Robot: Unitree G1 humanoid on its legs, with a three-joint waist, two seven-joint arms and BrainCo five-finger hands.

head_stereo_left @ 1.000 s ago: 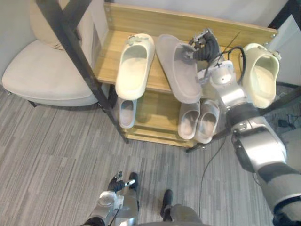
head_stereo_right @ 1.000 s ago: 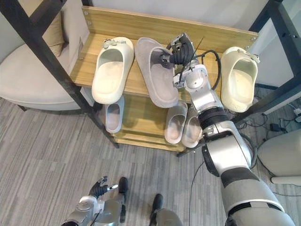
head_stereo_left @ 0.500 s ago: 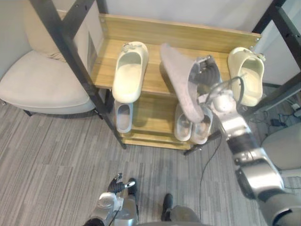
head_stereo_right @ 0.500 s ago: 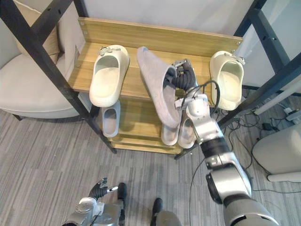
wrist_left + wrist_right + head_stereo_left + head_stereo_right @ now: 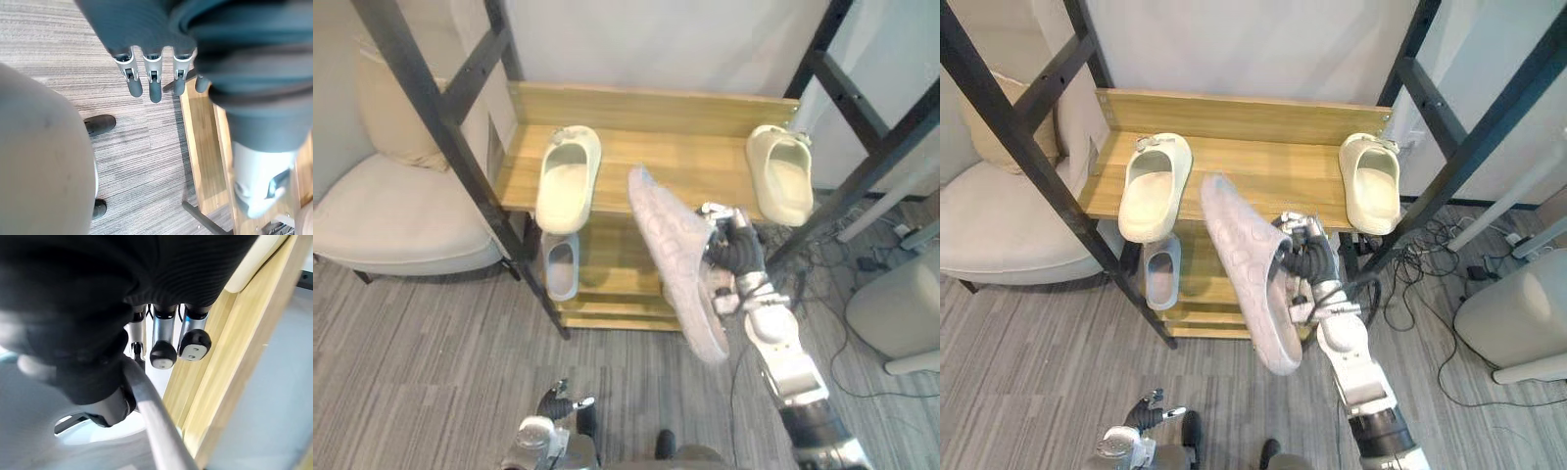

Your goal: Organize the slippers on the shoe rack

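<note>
left eye view: your right hand (image 5: pixel 736 253) holds the grey slipper (image 5: pixel 677 262) in the air in front of the shoe rack (image 5: pixel 675 157), sole toward the camera. the step looks like carry-and-place. turn the slipper sole-down before you lower it. aim for the bare middle of the top shelf, between the left cream slipper (image 5: pixel 568 178) and the right cream slipper (image 5: pixel 781 176), and don't clip either. a small grey slipper (image 5: pixel 560 266) sits on the lower shelf. it may be the mate.

right eye view: same layout. your left hand (image 5: pixel 1141 413) hangs low near the floor, idle.

left wrist view: the left fingers (image 5: pixel 154 87) are straight and relaxed, side by side, holding nothing, with the floor beyond them.

right wrist view: the right fingers (image 5: pixel 164 351) curl over the slipper's pale rim, and the thumb looks to press from the other side, a pinch on its edge. don't loosen it until the sole is flat on the wood.
</note>
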